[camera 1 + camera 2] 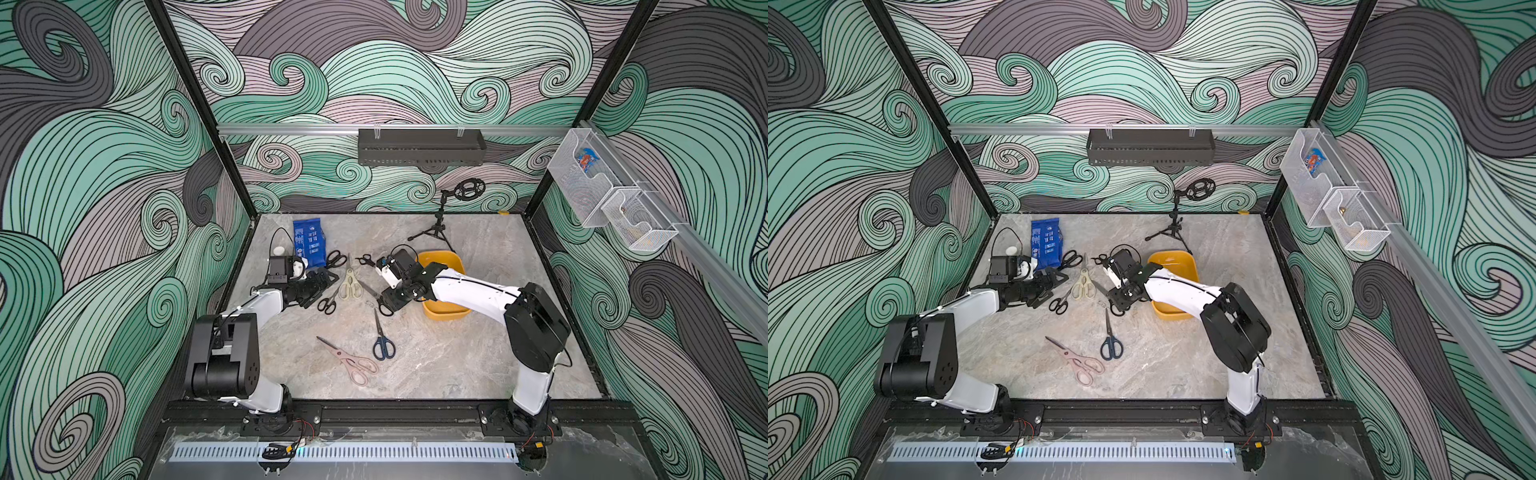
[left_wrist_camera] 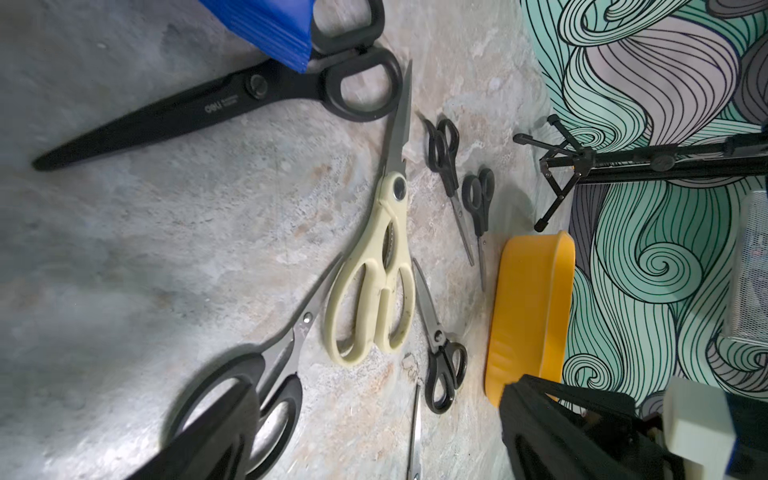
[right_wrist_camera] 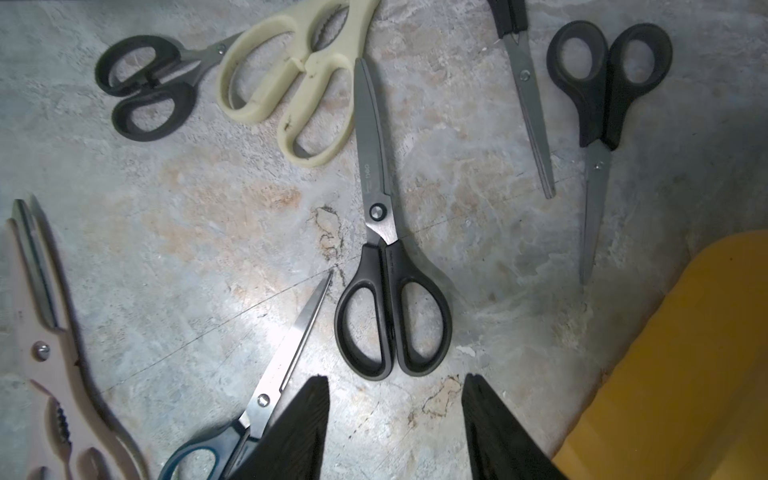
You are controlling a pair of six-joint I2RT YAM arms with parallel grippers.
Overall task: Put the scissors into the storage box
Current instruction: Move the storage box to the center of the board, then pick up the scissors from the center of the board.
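On the bench (image 1: 457,365), left of the mustard-yellow plastic storage box (image 1: 446,312), my right tool (image 3: 395,377) hangs parted, empty, over black-handled steel scissors (image 3: 386,257), probably aligning; left tool (image 1: 322,289) spread wide.

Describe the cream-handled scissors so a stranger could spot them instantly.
Start at the yellow storage box on the marble table. Look toward the blue packet: the cream-handled pair lies between them. It alone has cream handles; the small pair right beside it is black-handled.
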